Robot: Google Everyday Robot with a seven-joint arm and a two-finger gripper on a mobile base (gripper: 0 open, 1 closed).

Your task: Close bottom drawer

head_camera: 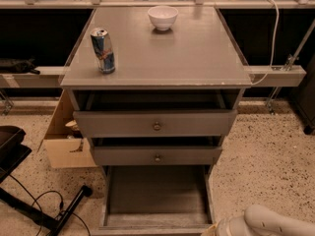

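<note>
Grey bottom drawer (156, 193) open, front cropped | claw (215, 228) at bottom-right edge, cropped | its state: cannot tell

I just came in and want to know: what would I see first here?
The grey wooden bottom drawer stands pulled far out at the cabinet's foot. On the flat grey cabinet top sit a blue-and-silver drink can, front left, and a round white bowl at the back. The robot's white gripper is at the lower right, near the drawer's front corner.

Hand (215, 229) at front-right corner of bottom drawer (156, 193)
</note>
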